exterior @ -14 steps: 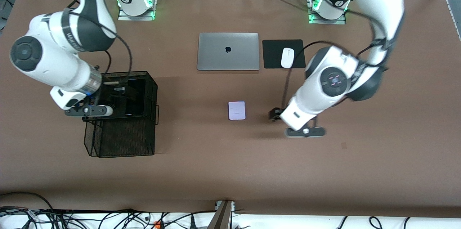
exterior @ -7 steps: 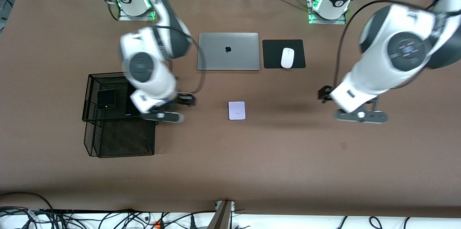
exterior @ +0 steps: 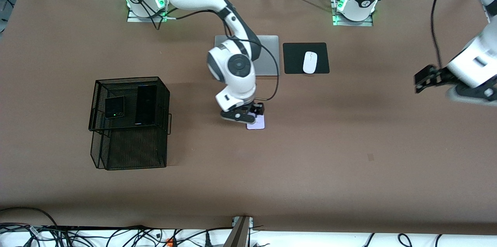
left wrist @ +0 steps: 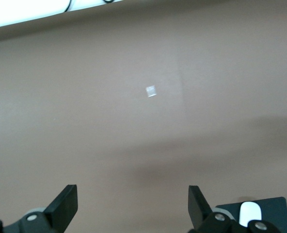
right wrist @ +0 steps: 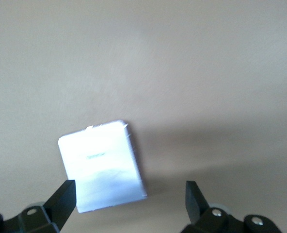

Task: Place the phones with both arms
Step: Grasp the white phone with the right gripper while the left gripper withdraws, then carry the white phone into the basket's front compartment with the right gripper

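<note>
The pale lilac-white phone (exterior: 258,124) (right wrist: 102,167) lies flat mid-table. My right gripper (exterior: 242,118) (right wrist: 130,196) hovers just over it, open, with the phone's edge partly between the fingertips (right wrist: 66,194) and nearer one of them. Two black phones lie in the top tray of the black wire basket (exterior: 132,148): the small near-square phone (exterior: 114,107) with a light dot, and beside it the long slim phone (exterior: 146,104). My left gripper (exterior: 470,93) (left wrist: 132,194) hangs open and empty over bare table at the left arm's end.
A grey laptop (exterior: 268,58), partly covered by the right arm, lies farther from the camera than the lilac phone. Beside it a white mouse (exterior: 310,62) (left wrist: 250,212) rests on a black pad (exterior: 295,58). A small pale mark (exterior: 370,157) (left wrist: 151,91) is on the table.
The right arm swung from over the basket to over the lilac phone. The left arm withdrew from mid-table toward its own end. Both grippers stayed open.
</note>
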You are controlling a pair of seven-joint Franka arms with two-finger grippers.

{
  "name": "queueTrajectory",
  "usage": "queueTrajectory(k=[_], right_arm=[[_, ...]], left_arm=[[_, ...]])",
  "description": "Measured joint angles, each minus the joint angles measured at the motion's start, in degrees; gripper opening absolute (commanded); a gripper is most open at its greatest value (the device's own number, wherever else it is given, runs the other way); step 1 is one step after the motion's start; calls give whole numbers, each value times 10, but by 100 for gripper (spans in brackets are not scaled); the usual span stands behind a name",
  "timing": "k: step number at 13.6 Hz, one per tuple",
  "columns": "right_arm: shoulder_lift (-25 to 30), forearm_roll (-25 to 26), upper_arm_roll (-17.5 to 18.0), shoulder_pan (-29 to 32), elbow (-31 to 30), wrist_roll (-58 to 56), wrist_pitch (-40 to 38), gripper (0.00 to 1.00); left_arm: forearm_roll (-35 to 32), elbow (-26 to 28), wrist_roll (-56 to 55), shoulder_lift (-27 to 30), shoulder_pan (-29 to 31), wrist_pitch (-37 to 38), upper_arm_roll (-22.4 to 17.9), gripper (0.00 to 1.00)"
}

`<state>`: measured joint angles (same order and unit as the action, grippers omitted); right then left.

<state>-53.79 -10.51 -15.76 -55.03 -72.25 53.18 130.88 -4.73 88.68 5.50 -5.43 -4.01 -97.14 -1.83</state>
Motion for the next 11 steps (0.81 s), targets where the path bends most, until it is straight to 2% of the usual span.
queueTrajectory(k=[3,8,10,11], right_arm=[[-40,0,0,-12,32,51,9,100],[-56,2,0,-14,42,76,36,100],[-62,20,0,-14,42,70,44,82],[-64,26,0,-14,43,66,47,65]], left_arm=[[2,50,4,23,6,-12,-2,100],[2,57,4,23,6,-21,1,100],[2,57,4,23,6,-21,3,100],[2,57,4,23,6,-21,4,100]])
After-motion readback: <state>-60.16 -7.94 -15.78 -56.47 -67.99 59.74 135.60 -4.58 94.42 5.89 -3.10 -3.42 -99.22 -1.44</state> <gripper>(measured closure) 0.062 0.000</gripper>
